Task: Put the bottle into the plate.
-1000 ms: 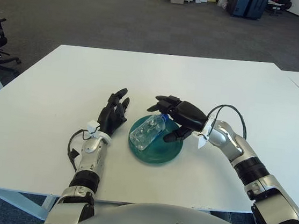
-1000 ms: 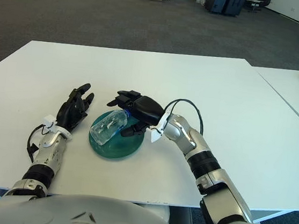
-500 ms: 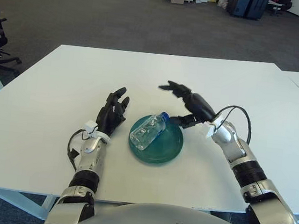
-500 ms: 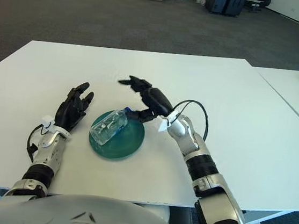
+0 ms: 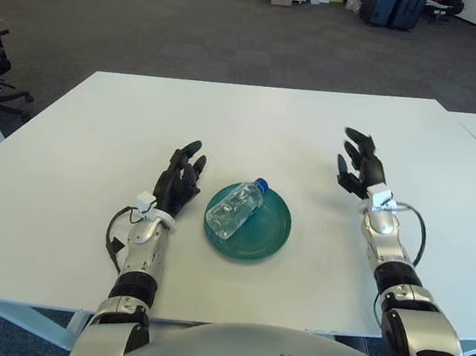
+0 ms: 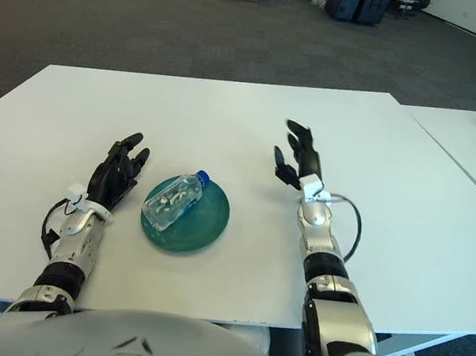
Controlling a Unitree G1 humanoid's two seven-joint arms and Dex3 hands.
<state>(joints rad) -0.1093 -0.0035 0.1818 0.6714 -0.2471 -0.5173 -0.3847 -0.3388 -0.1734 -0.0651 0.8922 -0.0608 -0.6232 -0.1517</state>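
No brand name or readable writing anywhere: clear plastic bottle (image 5: 235, 209) with a blue cap, label too small to make out. Lying on its side in the green plate (image 5: 268, 233), cap end pointing up and to the right, poking just past the far rim, body angled across the left half of the dish. Plate sitting on the white table (image 5: 262, 121), near the front edge, between both hands.

Changed since a second ago: right hand (image 5: 358, 166), then cupped over the bottle at the plate, lifted off half a second ago with fingers opening, now drawn well away to the right of the plate, raised on its wrist, black fingers apart and pointing up, holding nothing. Bottle left in the plate in nearly the same spot and angle as before the release.

Left hand (image 5: 178, 182) unchanged across all frames: held above the table just beside the plate's left rim, fingers stretched forward and slightly spread, gripping nothing, not touching plate or bottle.
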